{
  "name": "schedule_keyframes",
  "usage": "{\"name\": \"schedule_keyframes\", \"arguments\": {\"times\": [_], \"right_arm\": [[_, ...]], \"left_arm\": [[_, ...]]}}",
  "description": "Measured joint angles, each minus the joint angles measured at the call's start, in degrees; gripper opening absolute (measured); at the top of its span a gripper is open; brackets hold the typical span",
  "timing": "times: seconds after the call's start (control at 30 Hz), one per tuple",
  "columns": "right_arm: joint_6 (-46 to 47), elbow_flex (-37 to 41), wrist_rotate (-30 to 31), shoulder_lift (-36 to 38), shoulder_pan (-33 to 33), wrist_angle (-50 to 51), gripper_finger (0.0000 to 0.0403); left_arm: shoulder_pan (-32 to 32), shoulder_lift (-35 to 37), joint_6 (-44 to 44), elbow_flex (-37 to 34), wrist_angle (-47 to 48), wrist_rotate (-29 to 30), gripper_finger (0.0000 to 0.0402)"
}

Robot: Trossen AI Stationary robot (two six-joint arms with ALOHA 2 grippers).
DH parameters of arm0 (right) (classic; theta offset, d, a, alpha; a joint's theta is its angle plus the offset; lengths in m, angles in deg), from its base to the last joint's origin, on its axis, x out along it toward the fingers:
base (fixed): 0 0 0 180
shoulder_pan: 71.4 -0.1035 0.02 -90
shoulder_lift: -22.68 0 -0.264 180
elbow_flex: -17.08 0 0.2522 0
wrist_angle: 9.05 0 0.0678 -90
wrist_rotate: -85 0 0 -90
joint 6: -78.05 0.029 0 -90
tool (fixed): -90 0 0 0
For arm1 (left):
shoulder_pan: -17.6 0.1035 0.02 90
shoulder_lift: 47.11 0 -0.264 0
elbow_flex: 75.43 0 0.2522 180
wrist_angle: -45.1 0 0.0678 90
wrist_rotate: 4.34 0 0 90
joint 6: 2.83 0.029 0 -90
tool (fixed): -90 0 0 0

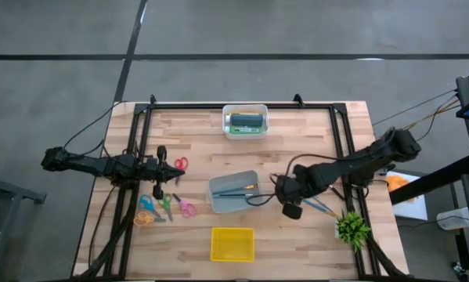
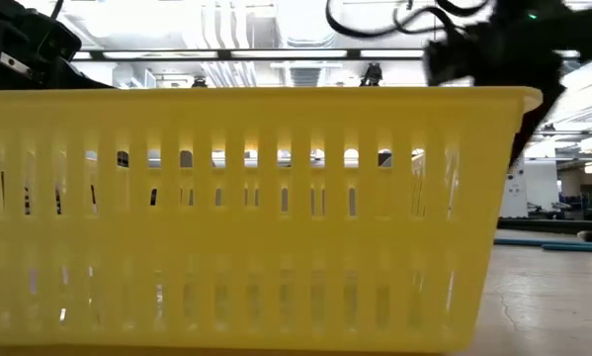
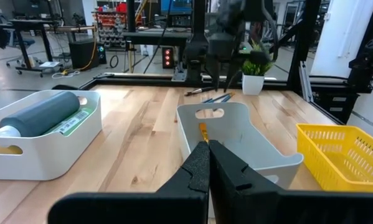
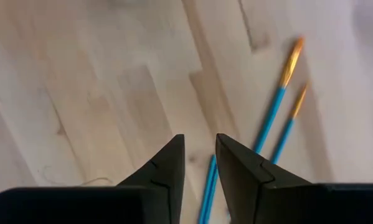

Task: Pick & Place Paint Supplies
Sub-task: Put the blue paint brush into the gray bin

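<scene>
A: Where do the blue brushes (image 4: 274, 115) lie from the right gripper (image 4: 200, 155)?

B: On the table (image 1: 297, 243), right side, just beneath its narrow, empty jaws. One handle runs into the gap between them; two lie just beside.

A: Their long axis?

B: Slanted across the boards, orange tips pointing away from the jaws. The left gripper (image 3: 208, 163), jaws closed, waits well apart.

The yellow basket (image 2: 246, 218) blocks nearly the whole low view. Beneath the right gripper (image 4: 200, 155), the blue brushes (image 4: 276, 102) run behind its fingers, lower ends hidden.
</scene>
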Motion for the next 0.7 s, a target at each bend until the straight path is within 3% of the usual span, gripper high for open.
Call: {"name": "schedule_keyframes", "arguments": {"times": [0.4, 0.7], "right_arm": [[21.11, 8.18, -1.21, 1.74, -4.65, -3.63, 0.0089], [25.28, 11.27, -3.65, 1.72, -4.65, -3.65, 0.0089]], "left_arm": [[0.01, 0.0, -0.01, 0.0, 0.0, 0.01, 0.0], [0.01, 0.0, 0.0, 0.0, -0.01, 0.01, 0.0]]}}
